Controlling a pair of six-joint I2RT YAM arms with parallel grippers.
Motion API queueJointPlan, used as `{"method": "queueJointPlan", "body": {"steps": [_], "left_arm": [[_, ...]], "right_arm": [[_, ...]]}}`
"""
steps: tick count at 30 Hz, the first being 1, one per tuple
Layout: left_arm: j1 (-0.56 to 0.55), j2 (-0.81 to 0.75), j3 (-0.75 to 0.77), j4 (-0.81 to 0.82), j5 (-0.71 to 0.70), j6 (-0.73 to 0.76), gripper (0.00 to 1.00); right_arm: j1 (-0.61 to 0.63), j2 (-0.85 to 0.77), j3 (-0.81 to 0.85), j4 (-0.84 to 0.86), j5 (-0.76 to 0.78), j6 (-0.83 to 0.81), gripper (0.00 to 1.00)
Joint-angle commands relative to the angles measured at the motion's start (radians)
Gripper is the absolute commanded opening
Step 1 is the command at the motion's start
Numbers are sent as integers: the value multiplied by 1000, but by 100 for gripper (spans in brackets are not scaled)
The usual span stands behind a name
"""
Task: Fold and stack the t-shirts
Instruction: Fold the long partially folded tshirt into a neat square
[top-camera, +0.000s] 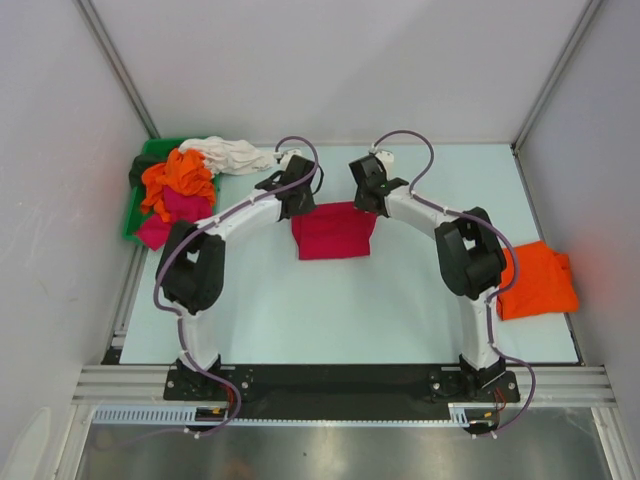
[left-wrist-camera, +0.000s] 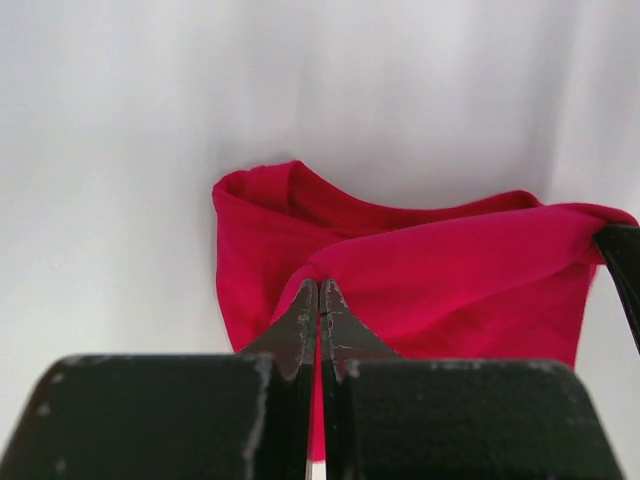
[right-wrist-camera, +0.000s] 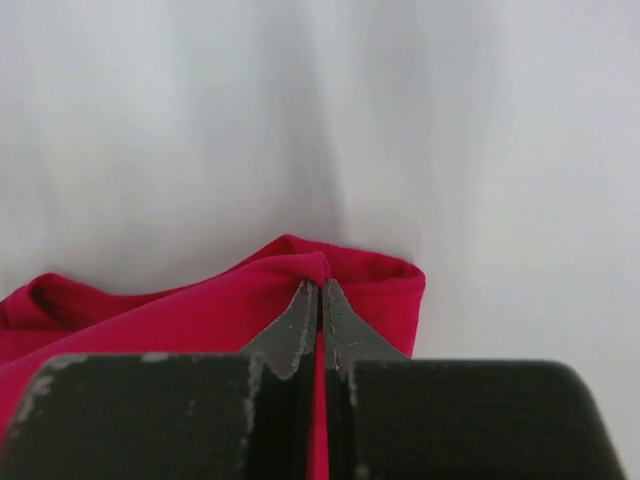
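- Pinching the crimson shirt (top-camera: 335, 235) at two points: the left tool (top-camera: 296, 208) and the right tool (top-camera: 368, 205) are both clenched on its far edge, one near each corner.
- Left wrist view: the tips of the left tool (left-wrist-camera: 320, 292) meet with red cloth caught between them. The shirt (left-wrist-camera: 450, 270) drapes away from the grip, and a second layer shows behind the first.
- Right wrist view: the same grip. The right tool (right-wrist-camera: 321, 290) is closed on a raised fold of the cloth (right-wrist-camera: 200, 315).
- Position: the crimson shirt sits mid-tabletop (top-camera: 300, 320), between the two arms, and reads from above as a compact rectangle. It looks partway through its folds rather than finished.
- Done so far: a folded orange shirt (top-camera: 538, 280) lies at the right side of the tabletop, just beside the right arm and well apart from the crimson one. It is probably the base of the stack.
- Left to do: the green bin (top-camera: 130, 225) at the far left corner holds a heap.
- Heap contents: a loose orange shirt (top-camera: 178, 180), a magenta shirt (top-camera: 158, 232) and a dark shirt (top-camera: 137, 170). A white shirt (top-camera: 228, 155) spills over the rim toward the left tool.
- Estimate: one folded, one in hand, four apparently waiting. Less than half the job looks complete, and nothing is stacked on the orange one yet.
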Motion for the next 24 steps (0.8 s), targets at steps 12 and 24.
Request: {"method": "queueJointPlan", "body": {"steps": [12,24], "left_arm": [[60,-2,143,-37,-30,29,53],[-11,-70,-3,12,13,6,49]], "right_arm": [[-20,-11,109,63,34,-77,47],[80,-139,-109,100,-12,1,19]]}}
